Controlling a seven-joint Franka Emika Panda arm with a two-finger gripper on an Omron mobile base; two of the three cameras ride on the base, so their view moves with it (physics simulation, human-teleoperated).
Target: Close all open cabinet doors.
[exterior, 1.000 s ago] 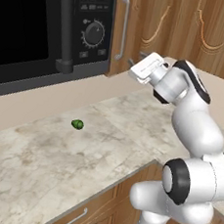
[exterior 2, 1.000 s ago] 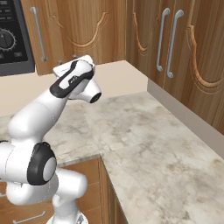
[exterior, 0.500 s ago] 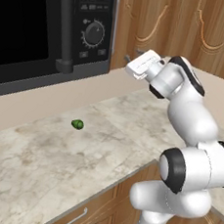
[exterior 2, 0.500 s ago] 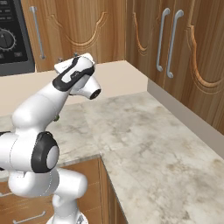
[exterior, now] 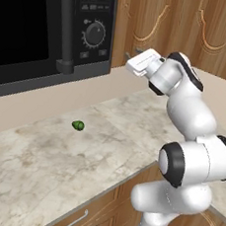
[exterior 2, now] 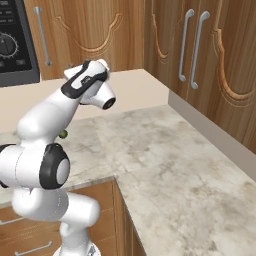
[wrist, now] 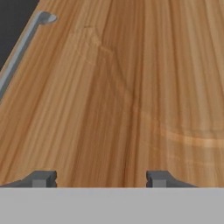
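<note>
The gripper (wrist: 100,178) is held wide open with nothing between its fingers, close against a cabinet door (wrist: 131,87) just right of the microwave (exterior: 46,23); the door's handle (wrist: 19,48) lies off to the left; a small green thing (exterior: 77,126) sits on the counter (exterior: 40,156).

- The cabinet doors (exterior 2: 85,35) were medium-brown wood grain, with a paler curved groove (wrist: 183,139) carved into them.
- Their bar handles (exterior 2: 192,47) were silver-grey.
- The microwave (exterior: 50,23) was black, its dial (exterior: 95,33) black with small white markings.
- The counter (exterior 2: 170,165) was beige marble with grey-brown veining.
- The wall strip (exterior: 31,110) behind the counter was plain pale beige.
- A small object (exterior: 77,126) on the counter was dark green.
- The gripper (wrist: 100,178) had dark grey fingertips (wrist: 43,178).
</note>
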